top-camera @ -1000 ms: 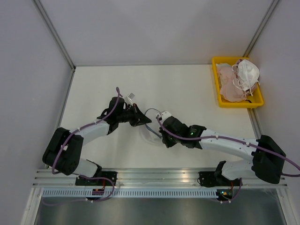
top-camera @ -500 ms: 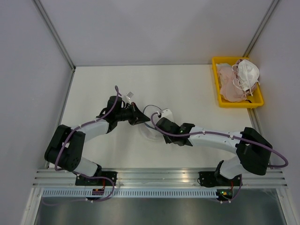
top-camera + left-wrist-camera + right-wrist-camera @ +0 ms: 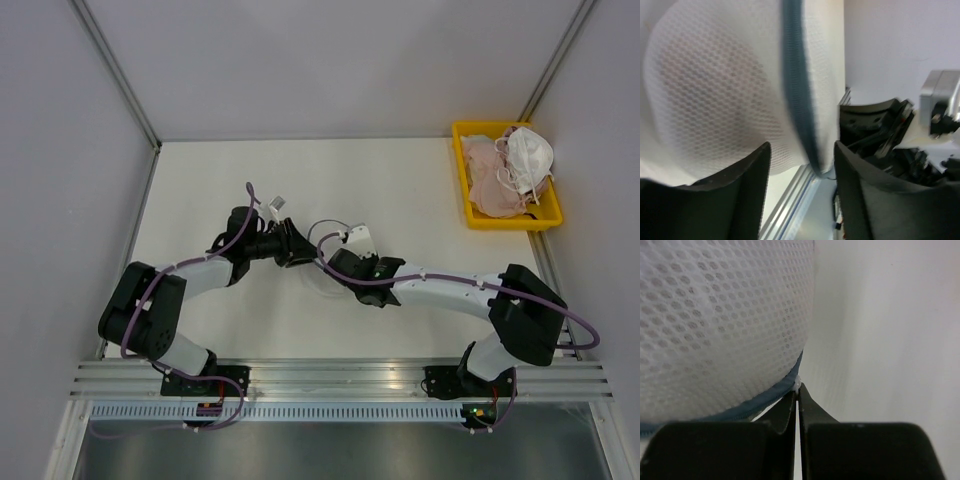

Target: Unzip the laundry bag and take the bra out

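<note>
The laundry bag (image 3: 319,284) is seen mid-table between the two grippers, well apart from every edge of the table (image 3: 400,190); bare surface is seen on the far side and to the left. The right gripper (image 3: 798,391) is closed to a hairline gap; a small white zipper tab (image 3: 798,384) is pinched at its tips, on the dark zipper line (image 3: 799,100) of the rim. The left gripper (image 3: 802,147) is seen with fingers apart; the gap is filled by the bag's zippered rim; whether it is clamped cannot be told. The bra (image 3: 705,100) cannot be made out through the mesh. A yellow tray (image 3: 515,224) of pale garments (image 3: 488,180) is set in the far right corner, well apart.
</note>
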Available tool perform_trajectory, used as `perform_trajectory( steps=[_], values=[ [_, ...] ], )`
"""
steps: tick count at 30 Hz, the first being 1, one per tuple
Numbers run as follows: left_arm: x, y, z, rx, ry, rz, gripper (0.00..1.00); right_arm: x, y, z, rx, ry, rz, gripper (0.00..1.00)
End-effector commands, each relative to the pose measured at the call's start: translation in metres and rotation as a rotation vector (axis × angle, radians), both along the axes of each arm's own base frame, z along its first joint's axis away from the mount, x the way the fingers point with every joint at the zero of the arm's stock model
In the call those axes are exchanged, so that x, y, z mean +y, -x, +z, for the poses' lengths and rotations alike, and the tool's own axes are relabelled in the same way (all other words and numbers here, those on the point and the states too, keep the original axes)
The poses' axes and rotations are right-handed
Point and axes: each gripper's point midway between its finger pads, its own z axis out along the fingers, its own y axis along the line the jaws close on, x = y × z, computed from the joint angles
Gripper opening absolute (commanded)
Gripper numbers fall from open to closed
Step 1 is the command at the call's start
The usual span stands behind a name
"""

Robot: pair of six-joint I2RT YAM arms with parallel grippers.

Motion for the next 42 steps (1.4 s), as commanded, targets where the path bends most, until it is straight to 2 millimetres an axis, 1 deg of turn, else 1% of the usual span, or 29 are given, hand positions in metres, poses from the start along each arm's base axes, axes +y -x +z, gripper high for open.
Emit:
perform_trajectory(
  steps=[1, 4, 6, 7, 9, 10, 12, 13, 14, 16, 17, 18, 19, 20, 21, 22, 23, 24, 25, 27, 31, 33, 34, 35, 36, 37, 38, 40, 42],
  values=[
    [0.001, 0.006, 0.015, -0.056, 0.067, -0.02, 0.63, -0.026, -0.007, 0.013, -0.056, 0.097, -0.066, 0.01],
    [0.004, 0.01, 0.021, -0.058, 0.097, 0.008, 0.86, -0.03, -0.008, 0.02, -0.077, 0.102, -0.073, 0.02],
    [0.006, 0.015, 0.019, -0.046, 0.094, 0.029, 0.92, -0.032, -0.009, 0.023, -0.081, 0.106, -0.072, 0.02],
    [0.008, 0.018, 0.023, -0.06, 0.097, 0.034, 0.95, -0.033, -0.009, 0.023, -0.081, 0.109, -0.072, 0.03],
    [0.013, 0.023, 0.017, -0.043, 0.078, 0.064, 0.98, -0.034, -0.01, 0.024, -0.081, 0.111, -0.072, 0.07],
    [0.015, 0.024, 0.018, -0.048, 0.075, 0.077, 0.99, -0.035, -0.01, 0.025, -0.079, 0.115, -0.073, 0.2],
    [0.022, 0.029, 0.02, -0.056, 0.056, 0.106, 0.99, -0.035, -0.01, 0.027, -0.079, 0.112, -0.074, 0.34],
    [0.024, 0.03, 0.021, -0.061, 0.048, 0.116, 0.99, -0.036, -0.009, 0.028, -0.077, 0.109, -0.074, 0.51],
    [0.028, 0.031, 0.029, -0.093, 0.044, 0.14, 0.99, -0.035, -0.009, 0.031, -0.078, 0.103, -0.07, 0.55],
    [0.034, 0.034, 0.028, -0.08, 0.017, 0.171, 0.99, -0.036, -0.006, 0.039, -0.078, 0.081, -0.063, 0.64],
    [0.038, 0.032, 0.032, -0.102, 0.003, 0.201, 0.99, -0.033, -0.004, 0.042, -0.07, 0.059, -0.051, 0.65],
    [0.042, 0.033, 0.044, -0.139, 0.008, 0.222, 1.0, -0.033, -0.003, 0.053, -0.081, 0.022, -0.044, 0.67],
    [0.047, 0.036, 0.041, -0.117, -0.019, 0.243, 0.99, -0.033, -0.001, 0.059, -0.078, 0.013, -0.028, 0.68],
    [0.054, 0.034, 0.051, -0.161, -0.026, 0.291, 0.99, -0.028, 0.002, 0.072, -0.082, -0.043, -0.003, 0.69],
    [0.059, 0.035, 0.052, -0.163, -0.041, 0.319, 0.99, -0.025, 0.003, 0.08, -0.087, -0.069, 0.011, 0.69],
    [0.068, 0.034, 0.044, -0.138, -0.08, 0.372, 0.99, -0.019, 0.003, 0.091, -0.092, -0.1, 0.042, 0.7],
    [0.073, 0.036, 0.044, -0.137, -0.091, 0.394, 0.99, -0.015, 0.004, 0.098, -0.097, -0.128, 0.062, 0.69],
    [0.077, 0.039, 0.052, -0.166, -0.079, 0.417, 0.99, -0.005, 0.007, 0.108, -0.092, -0.189, 0.099, 0.68],
    [0.084, 0.041, 0.043, -0.138, -0.104, 0.449, 0.99, 0.003, 0.006, 0.119, -0.099, -0.224, 0.124, 0.67],
    [0.088, 0.045, 0.049, -0.158, -0.089, 0.469, 0.99, 0.022, 0.006, 0.127, -0.085, -0.278, 0.186, 0.62],
    [0.091, 0.051, 0.045, -0.138, -0.088, 0.48, 0.99, 0.055, -0.001, 0.131, -0.06, -0.311, 0.252, 0.52],
    [0.091, 0.052, 0.043, -0.126, -0.088, 0.48, 0.99, 0.076, -0.006, 0.13, -0.054, -0.305, 0.283, 0.5],
    [0.091, 0.054, 0.043, -0.121, -0.086, 0.48, 0.99, 0.086, -0.008, 0.137, -0.061, -0.317, 0.294, 0.5],
    [0.091, 0.055, 0.044, -0.121, -0.084, 0.479, 0.99, 0.095, -0.008, 0.127, -0.042, -0.289, 0.305, 0.51],
    [0.091, 0.055, 0.044, -0.123, -0.083, 0.476, 0.99, 0.102, -0.012, 0.133, -0.063, -0.291, 0.3, 0.52],
    [0.091, 0.057, 0.046, -0.127, -0.077, 0.478, 0.99, 0.105, -0.014, 0.132, -0.065, -0.28, 0.298, 0.52],
    [0.092, 0.057, 0.046, -0.125, -0.075, 0.48, 0.99, 0.11, -0.016, 0.123, -0.053, -0.252, 0.296, 0.53],
    [0.092, 0.058, 0.047, -0.128, -0.069, 0.484, 0.99, 0.115, -0.019, 0.125, -0.063, -0.231, 0.289, 0.54],
    [0.093, 0.06, 0.048, -0.132, -0.063, 0.488, 0.99, 0.118, -0.019, 0.116, -0.053, -0.202, 0.288, 0.54]
  ],
)
